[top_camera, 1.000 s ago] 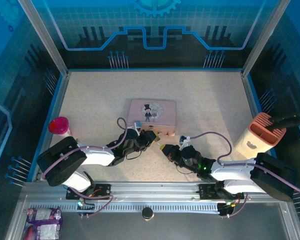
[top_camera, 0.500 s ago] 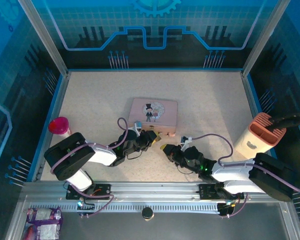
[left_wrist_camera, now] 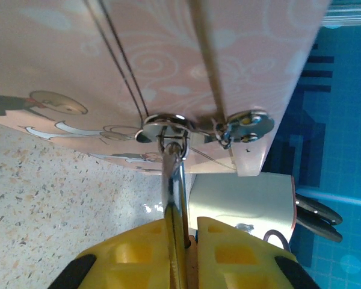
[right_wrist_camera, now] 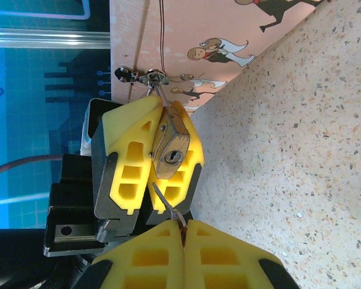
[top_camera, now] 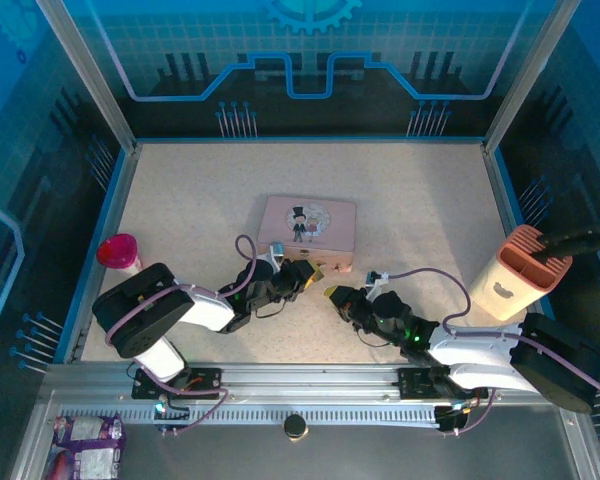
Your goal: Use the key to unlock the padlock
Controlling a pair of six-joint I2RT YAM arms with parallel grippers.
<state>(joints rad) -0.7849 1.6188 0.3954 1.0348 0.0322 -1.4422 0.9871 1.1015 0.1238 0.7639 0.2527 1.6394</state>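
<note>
Padlock is clamped in the nearly closed left claw, up against the pink box. The right wrist cam shows its keyhole and the key pinched in the tightly closed right claw, tip just beside the lock body. The left wrist cam shows it hooked through the box's latch loop.

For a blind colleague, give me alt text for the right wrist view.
A small brass padlock, hanging from the latch of a pink box, is clamped between the left arm's yellow fingers, keyhole facing the camera. Just below, the right arm's yellow fingers pinch a thin key, its tip short of the keyhole.
</note>
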